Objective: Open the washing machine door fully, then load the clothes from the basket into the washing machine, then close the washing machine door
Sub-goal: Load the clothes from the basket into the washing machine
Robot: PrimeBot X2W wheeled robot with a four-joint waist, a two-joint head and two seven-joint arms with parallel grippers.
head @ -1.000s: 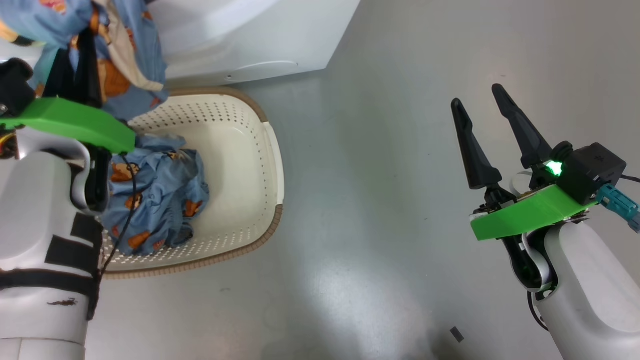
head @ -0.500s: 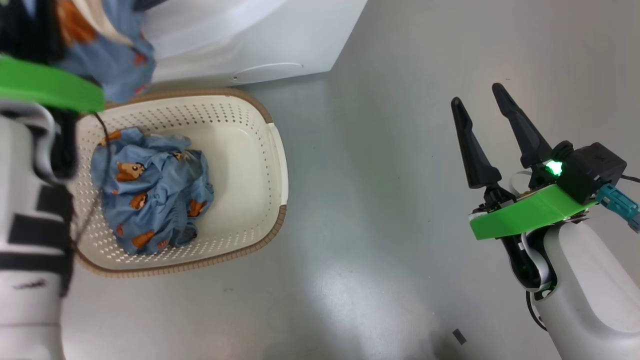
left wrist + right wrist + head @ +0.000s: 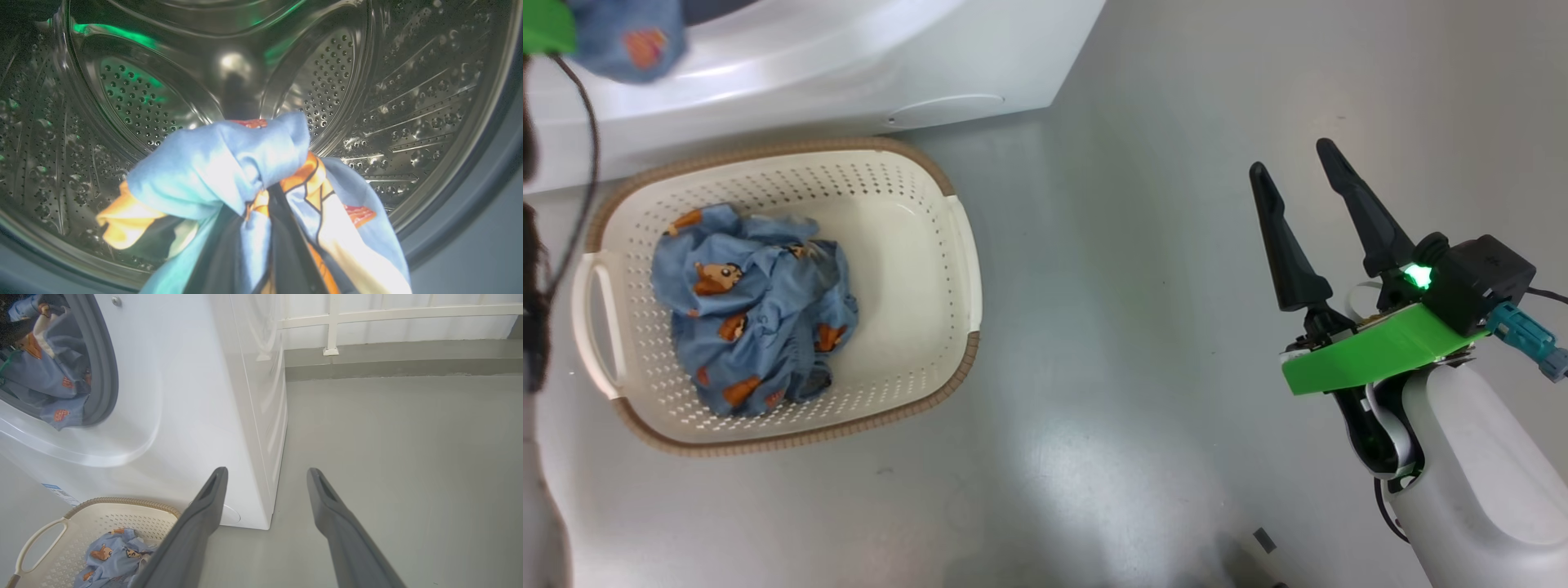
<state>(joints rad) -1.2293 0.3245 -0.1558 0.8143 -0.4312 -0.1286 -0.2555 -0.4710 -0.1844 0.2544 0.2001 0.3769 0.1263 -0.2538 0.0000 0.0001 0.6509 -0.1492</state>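
Note:
My left gripper [image 3: 269,196] is shut on a light blue bear-print garment [image 3: 229,163] and holds it at the mouth of the steel drum [image 3: 143,94] of the washing machine [image 3: 196,396]. The cloth hides the fingertips. That garment hangs in the opening inside the grey gasket [image 3: 108,375], and a corner of it shows in the head view [image 3: 625,41]. More of the clothes [image 3: 752,318] lie bunched in the cream basket [image 3: 964,269] on the floor before the machine. My right gripper [image 3: 1292,157] hovers open and empty over the floor, right of the basket. The washing machine door is out of view.
Grey floor [image 3: 1135,327] stretches between the basket and my right arm. A low kerb and a white railing [image 3: 388,318] run behind the machine's right side. A small dark scrap [image 3: 1264,539] lies on the floor near the bottom edge.
My left arm has carried the held garment up from over the basket to the drum opening, so the basket is now uncovered. The right gripper has stayed put and open.

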